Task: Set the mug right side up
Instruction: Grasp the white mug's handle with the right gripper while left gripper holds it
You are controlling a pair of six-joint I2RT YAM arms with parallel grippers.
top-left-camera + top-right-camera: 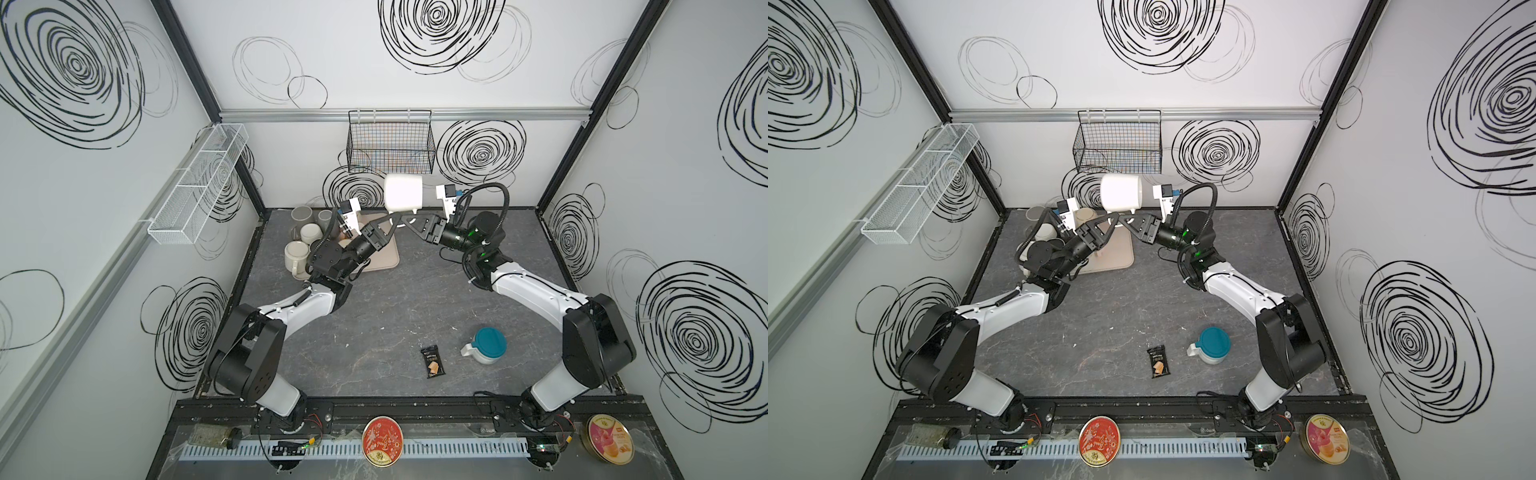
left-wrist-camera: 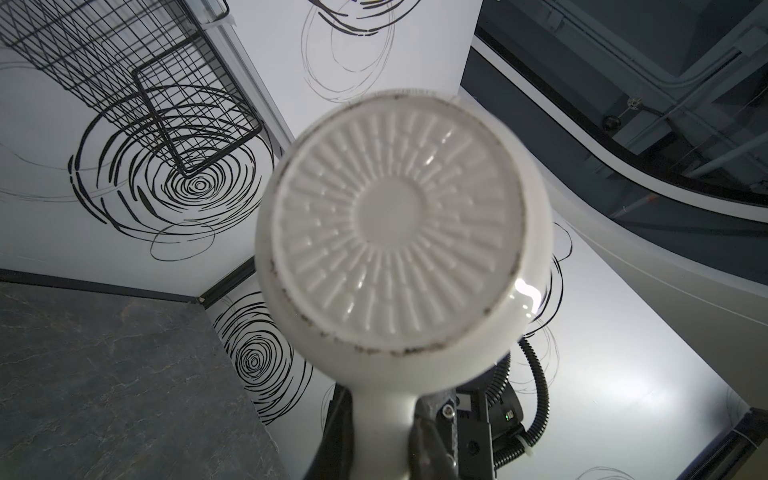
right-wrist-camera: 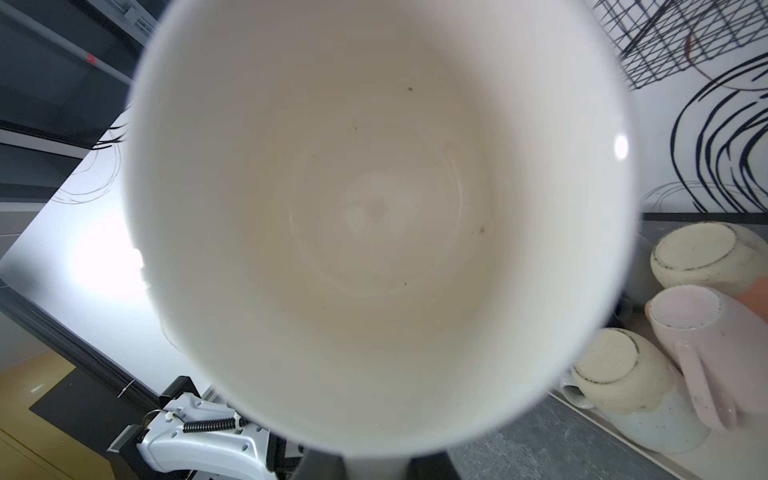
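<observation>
Top views: the white mug [image 1: 403, 193] hangs on its side high above the back of the bench [image 1: 374, 316], base toward my left arm, mouth toward my right. The left pincer [image 1: 394, 217] and right pincer [image 1: 412, 217] meet beneath it, both clenched on the mug from below. Left wrist view: the ribbed base fills the middle, and the handle [image 2: 382, 419] runs down into the pincer's grip. Right wrist view: I look straight into the empty bowl, the handle leaving between dark fingers [image 3: 430, 467]. I judge this a hand-over. I would loosen the left only once the right grip proves firm, since a glazed handle can pivot, then roll the right wrist until the mouth faces up and set it down on bare bench. Surroundings: dark marbled bench; beige mat [image 1: 384, 259] and upturned mugs [image 1: 297, 253] at back left; snack packet [image 1: 433, 362] and teal-lidded jug [image 1: 486, 345] in front; black wire basket [image 1: 390, 141] and white mesh rack [image 1: 195, 187] on scribble-patterned walls.
</observation>
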